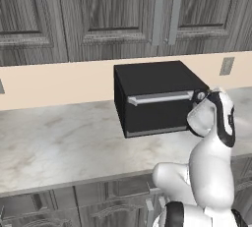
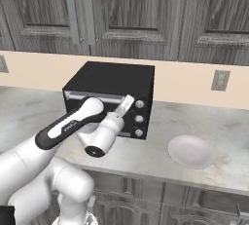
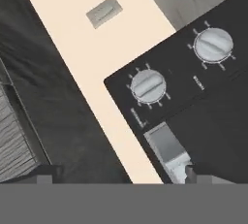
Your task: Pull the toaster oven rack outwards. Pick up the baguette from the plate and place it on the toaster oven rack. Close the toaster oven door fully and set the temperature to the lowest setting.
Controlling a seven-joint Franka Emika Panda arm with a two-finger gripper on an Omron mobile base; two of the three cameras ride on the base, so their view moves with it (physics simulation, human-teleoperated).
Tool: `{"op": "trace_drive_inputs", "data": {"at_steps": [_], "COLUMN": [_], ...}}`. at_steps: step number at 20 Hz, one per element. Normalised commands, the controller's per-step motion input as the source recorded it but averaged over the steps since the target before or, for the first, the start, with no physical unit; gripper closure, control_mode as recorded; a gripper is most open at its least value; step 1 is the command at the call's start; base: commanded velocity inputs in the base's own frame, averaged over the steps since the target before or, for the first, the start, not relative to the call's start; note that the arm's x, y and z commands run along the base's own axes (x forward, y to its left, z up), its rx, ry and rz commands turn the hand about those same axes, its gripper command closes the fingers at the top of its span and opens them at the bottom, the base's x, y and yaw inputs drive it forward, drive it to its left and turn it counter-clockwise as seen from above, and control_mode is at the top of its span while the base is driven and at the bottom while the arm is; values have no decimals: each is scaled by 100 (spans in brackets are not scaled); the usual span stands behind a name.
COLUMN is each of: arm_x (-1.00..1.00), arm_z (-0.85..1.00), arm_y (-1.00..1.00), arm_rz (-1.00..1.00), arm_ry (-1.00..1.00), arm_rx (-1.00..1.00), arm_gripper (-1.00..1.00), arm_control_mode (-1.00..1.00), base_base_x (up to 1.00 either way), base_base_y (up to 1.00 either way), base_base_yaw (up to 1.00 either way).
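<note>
Both base views look forward and down from behind the arm, sharing the oven [image 1: 156,98] mid-frame; the hand view sits close, rolled, on its knobs [image 3: 148,86].

The toaster oven [image 2: 111,97] stands on the counter [image 2: 146,153], the plate [image 2: 191,151] to its right.

Claw [image 2: 127,103] raised forward (jaws spread) — empty.
</note>
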Motion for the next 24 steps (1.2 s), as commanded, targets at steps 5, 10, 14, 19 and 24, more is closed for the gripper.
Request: {"op": "trace_drive_inputs", "data": {"at_steps": [5, 10, 14, 19, 24], "arm_x": [4, -6, -11, -5, -7], "arm_z": [19, 3, 29, 81, 40], "arm_y": [-55, -27, -1, -2, 0], "arm_rz": [2, 0, 9, 14, 15], "arm_ry": [47, 38, 40, 53, 54], "arm_rx": [-38, -43, -45, -39, -1], "arm_gripper": [-100, -100, -100, -100, -100], "arm_control_mode": [-100, -100, -100, -100, -100], "base_base_x": [0, 0, 0, 0, 0], "base_base_y": [0, 0, 0, 0, 0], "base_base_yaw": [0, 0, 0, 0, 0]}}
